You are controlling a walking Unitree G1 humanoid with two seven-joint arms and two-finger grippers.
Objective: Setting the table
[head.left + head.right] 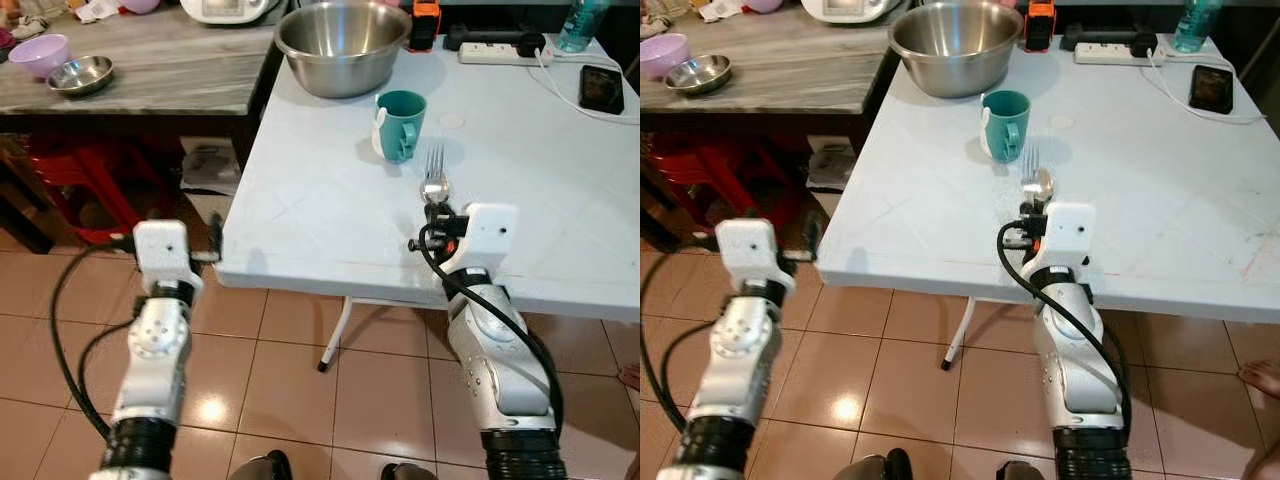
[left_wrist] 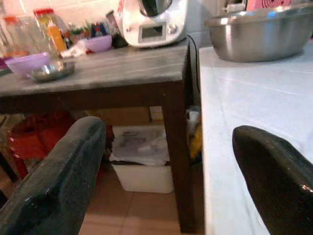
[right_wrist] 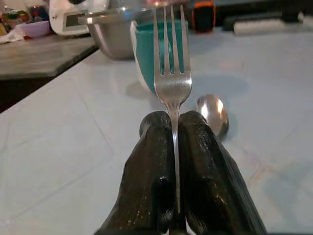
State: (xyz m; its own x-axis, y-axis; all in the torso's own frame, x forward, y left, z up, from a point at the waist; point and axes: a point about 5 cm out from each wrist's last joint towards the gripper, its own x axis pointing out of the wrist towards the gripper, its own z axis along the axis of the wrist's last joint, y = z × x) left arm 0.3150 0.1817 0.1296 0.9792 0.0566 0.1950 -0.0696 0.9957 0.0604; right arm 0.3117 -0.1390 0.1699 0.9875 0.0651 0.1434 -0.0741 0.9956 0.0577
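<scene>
Your right gripper [image 3: 175, 128] is reaching over the near edge of the white worktop [image 1: 320, 200], its fingers [image 3: 149, 161] pressing together on the handle of a fork [image 3: 171, 73]. The fork is standing out past the fingertips with its tines pointing toward the teal mug [image 1: 400, 124], just short of it. A spoon [image 3: 212, 113] is lying on the worktop just beside the fork, on the side away from the wooden side table [image 1: 170, 70]. Beyond the mug, a big steel bowl [image 1: 342, 45] is sitting near the far edge. Your left gripper [image 2: 171, 166] is hovering off the worktop's corner, well apart from the mug, its fingers [image 2: 58, 181] spreading wide and holding nothing.
</scene>
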